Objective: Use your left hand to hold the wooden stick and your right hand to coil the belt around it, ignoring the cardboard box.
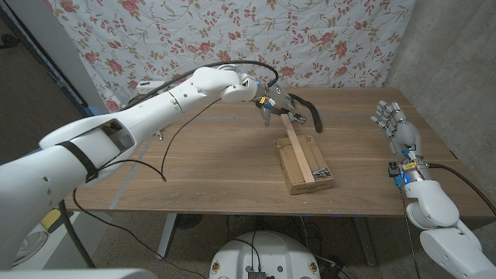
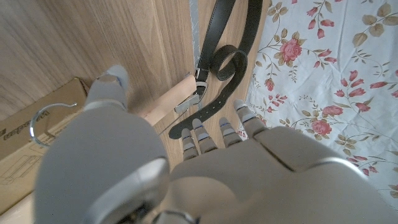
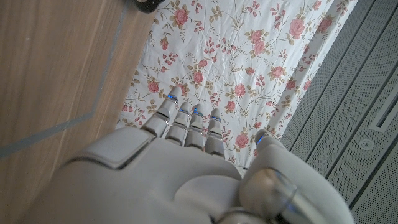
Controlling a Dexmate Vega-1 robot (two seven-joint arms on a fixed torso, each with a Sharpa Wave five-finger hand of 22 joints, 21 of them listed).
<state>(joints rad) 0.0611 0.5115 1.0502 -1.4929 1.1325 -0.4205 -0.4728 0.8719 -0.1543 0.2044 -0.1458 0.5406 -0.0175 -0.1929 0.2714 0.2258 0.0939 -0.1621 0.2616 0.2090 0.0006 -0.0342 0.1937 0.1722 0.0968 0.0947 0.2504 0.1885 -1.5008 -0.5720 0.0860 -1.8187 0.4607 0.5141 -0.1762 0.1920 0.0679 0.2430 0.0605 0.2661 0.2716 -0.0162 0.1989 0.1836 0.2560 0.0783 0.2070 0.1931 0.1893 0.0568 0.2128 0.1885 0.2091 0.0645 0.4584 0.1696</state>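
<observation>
Your brown wooden table (image 1: 217,167) fills the middle of the head view. On it, right of centre, the flat tan cardboard box (image 1: 298,172) lies with the long pale wooden stick (image 1: 301,151) across its top.

The stick's long axis runs from the lower right, near the box's near end, up toward the upper middle of the frame, and its far end meets your white left hand (image 1: 273,103). That hand is already at the stick; your white right hand (image 1: 397,128) stands well apart at the right edge of the frame, fingers apart and upright, holding nothing.

In the left wrist view the left hand's fingers (image 2: 199,134) are spread and hang over the stick's end (image 2: 168,106), with the thumb beside it; they have not gripped it.

The black leather belt (image 2: 217,62) lies on the table just past the stick's end, partly curled into a loop, its buckle touching or nearly touching the stick. In the head view a long part of it shows to the right of the left hand.
</observation>
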